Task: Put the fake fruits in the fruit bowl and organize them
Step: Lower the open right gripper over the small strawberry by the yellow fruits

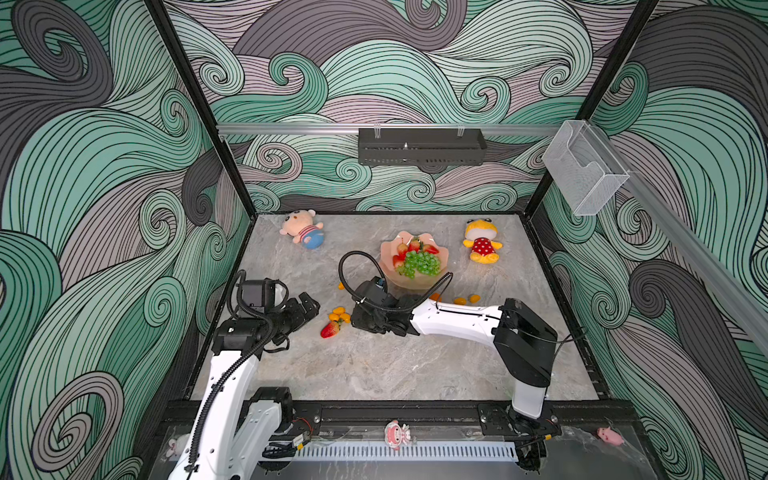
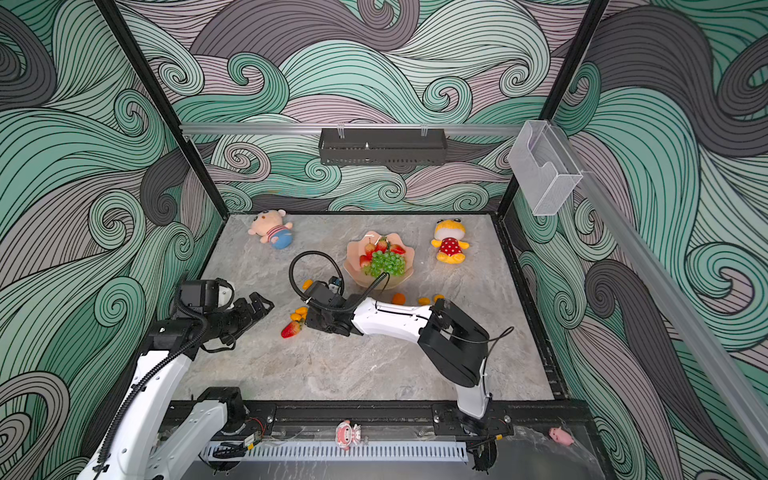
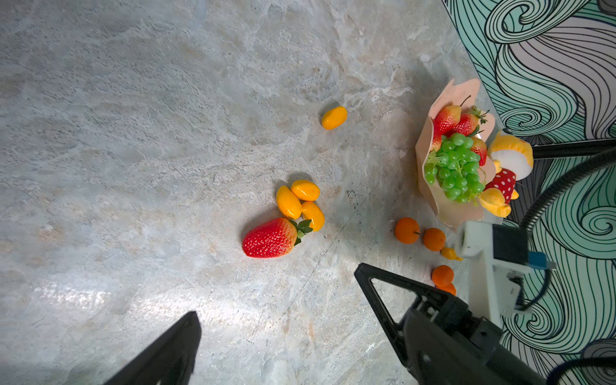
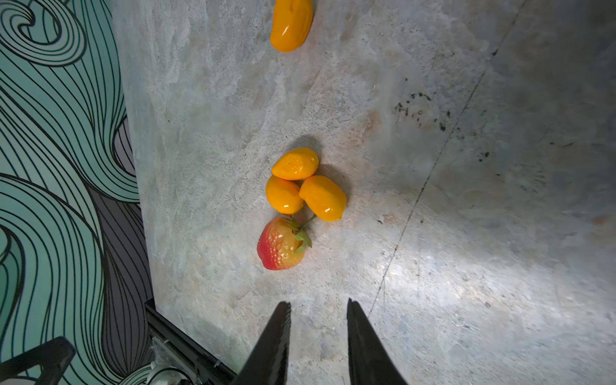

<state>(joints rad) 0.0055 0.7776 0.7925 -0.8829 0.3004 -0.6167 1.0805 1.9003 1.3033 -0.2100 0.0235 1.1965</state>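
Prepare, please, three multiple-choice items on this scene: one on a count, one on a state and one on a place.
1. How many kumquats huddle by the loose strawberry on the table?
A) one B) five C) three
2. How is the right gripper?
A) open and empty B) shut on the strawberry C) shut on a kumquat
3. Where is the green grape bunch?
A) on the table B) in the fruit bowl C) in the right gripper

Answers:
1 C: three kumquats cluster at the strawberry's leafy end.
2 A: its jaws stand apart with nothing between them.
3 B: the bunch lies in the bowl, beside other strawberries.
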